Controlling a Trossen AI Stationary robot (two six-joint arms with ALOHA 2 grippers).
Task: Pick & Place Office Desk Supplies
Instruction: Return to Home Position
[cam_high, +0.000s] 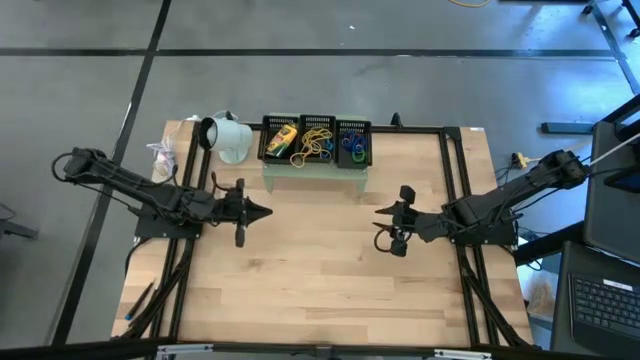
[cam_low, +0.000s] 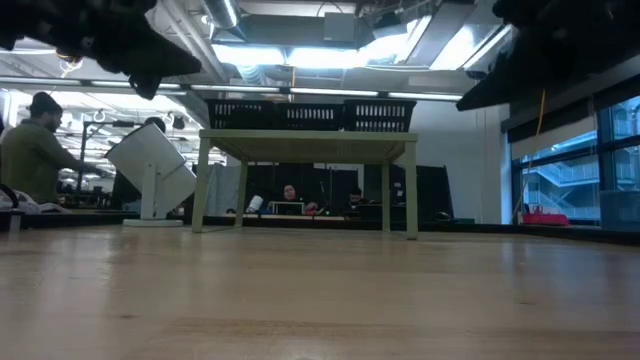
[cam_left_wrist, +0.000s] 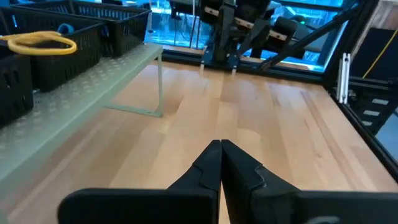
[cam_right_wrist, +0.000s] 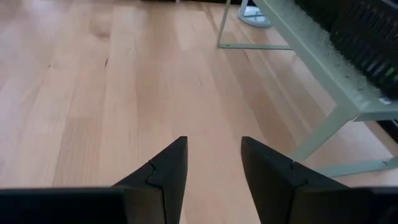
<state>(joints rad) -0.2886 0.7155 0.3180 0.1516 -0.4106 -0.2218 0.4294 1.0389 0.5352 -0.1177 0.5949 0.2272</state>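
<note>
- Here the office desk supplies (cam_high: 316, 140) all lie in three black mesh trays (cam_high: 317, 120), set side by side on the pale green stand (cam_high: 315, 172) at the far edge of the table (cam_high: 320, 290)
- The left gripper (cam_left_wrist: 221, 144) hovers over bare wood left of centre, its fingers pressed together on nothing
- The right gripper (cam_right_wrist: 212, 142) hovers opposite it, right of centre, fingers parted and empty
- The yellow rubber bands (cam_high: 318, 138) in the middle tray look soft and featherlight; they would likely snag one another, so a pinch on a single loop suits best
- The clip rings (cam_high: 352, 146), in the tray nearest the right arm, seem stiff, smooth and apt to slip; take one across its rim
- The small yellow-green boxes (cam_high: 282, 138), in the tray nearest the left arm, appear light and rigid; grip their flat sides
</note>
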